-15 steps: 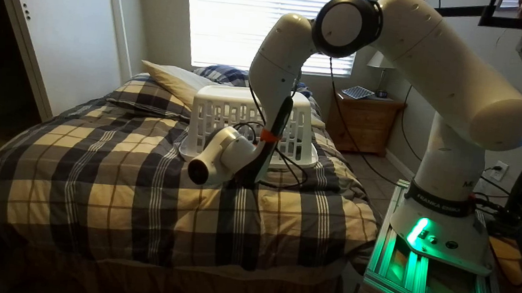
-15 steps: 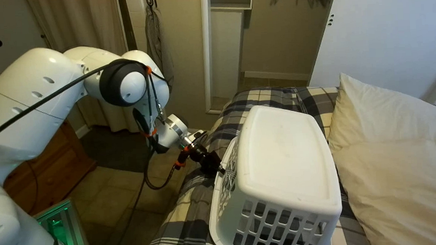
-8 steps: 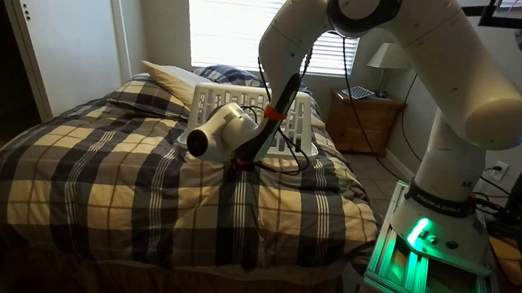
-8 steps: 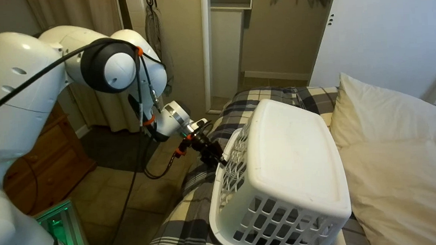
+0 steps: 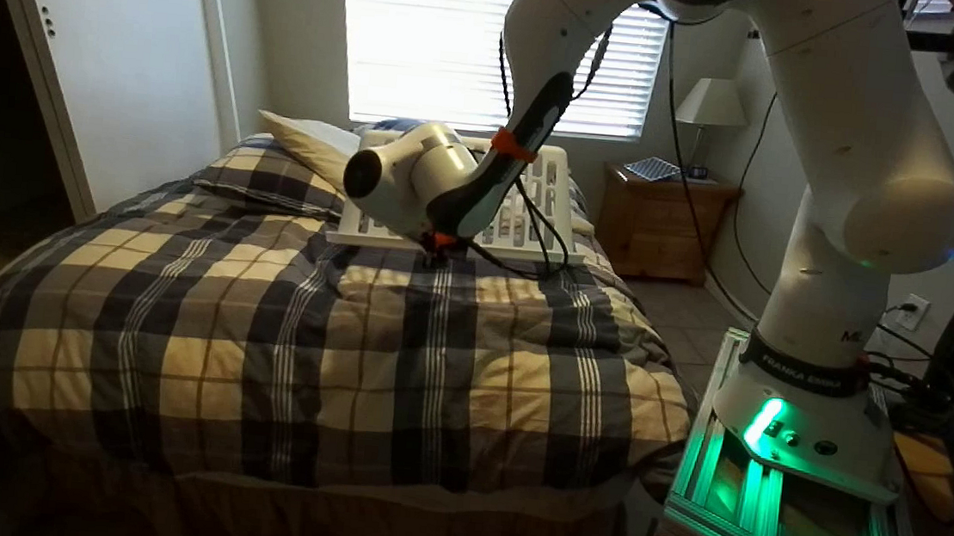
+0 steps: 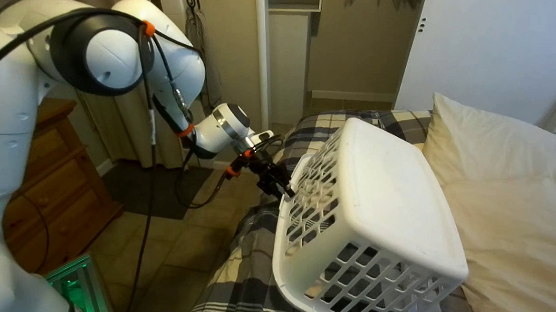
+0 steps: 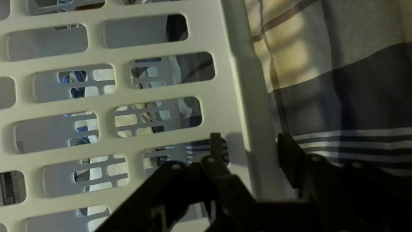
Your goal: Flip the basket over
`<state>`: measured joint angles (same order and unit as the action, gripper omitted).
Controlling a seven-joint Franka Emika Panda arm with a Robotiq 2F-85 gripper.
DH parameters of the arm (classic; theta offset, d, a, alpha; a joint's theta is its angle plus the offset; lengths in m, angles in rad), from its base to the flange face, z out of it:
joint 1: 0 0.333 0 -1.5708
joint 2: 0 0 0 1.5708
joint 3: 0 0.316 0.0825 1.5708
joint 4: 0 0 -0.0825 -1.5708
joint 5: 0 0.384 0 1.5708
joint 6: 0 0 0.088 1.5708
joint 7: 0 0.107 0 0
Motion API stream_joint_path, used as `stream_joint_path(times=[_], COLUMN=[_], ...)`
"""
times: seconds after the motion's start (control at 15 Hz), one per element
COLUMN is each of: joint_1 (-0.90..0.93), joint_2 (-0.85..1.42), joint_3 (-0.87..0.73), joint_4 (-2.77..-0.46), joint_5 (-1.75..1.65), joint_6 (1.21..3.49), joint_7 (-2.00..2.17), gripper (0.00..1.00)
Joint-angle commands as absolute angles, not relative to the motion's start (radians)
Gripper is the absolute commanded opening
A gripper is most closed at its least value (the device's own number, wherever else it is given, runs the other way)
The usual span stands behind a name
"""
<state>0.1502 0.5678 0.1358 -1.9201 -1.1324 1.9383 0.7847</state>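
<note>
Rising along with the black two-fingered gripper (image 7: 250,144), the held edge of the large white plastic laundry basket (image 6: 375,198) is standing higher over the grey, black and cream plaid bedspread (image 6: 250,271) than a second ago. From the left in an exterior view, the bulky white robot arm (image 6: 113,57) is reaching down to that edge; next, the basket is sitting bottom-up and tilted, its thick rim and slotted side facing the arm, its smooth, round-cornered base leaning away; at the right, the plump white cloth pillow (image 6: 505,139) is lying beyond it, and whether the two are touching I cannot tell. In the wrist view, again from the left, the slotted wall is spreading wide with long, rounded holes, other slotted walls showing through; then one dark fingertip (image 7: 216,145) is overlapping a slot, the rim is running past it, and the second fingertip (image 7: 288,154) is lying along the rim's outer edge, with the bedspread behind. Standing only partway apart, the fingers are holding the rim between them; whether the inner tip is passing into the slot, I cannot tell. Against a second ago, the slotted side is showing more fully, the base is tipping further toward the pillow, and the arm is standing higher in both exterior views, while the pillow is lying in the same place.
</note>
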Motion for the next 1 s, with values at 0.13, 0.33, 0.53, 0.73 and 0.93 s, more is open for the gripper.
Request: stream_joint_path(times=[0.13,0.33,0.53,0.73,0.93], joint_1=[0.144,0.128,0.095,0.095,0.111], joint_2=[0.473,0.441,0.384,0.340,0.286], joint_3=[0.114,0.113,0.125,0.124,0.110], joint_4=[-1.964,-1.981,-2.013,-2.019,-2.003], joint_5=[-1.058,-1.023,-0.929,-0.781,-0.666], joint_6=[1.955,1.996,2.081,2.076,2.012], joint_7=[0.718,0.656,0.552,0.427,0.358], gripper=[0.04,0.09,0.09,0.07,0.08])
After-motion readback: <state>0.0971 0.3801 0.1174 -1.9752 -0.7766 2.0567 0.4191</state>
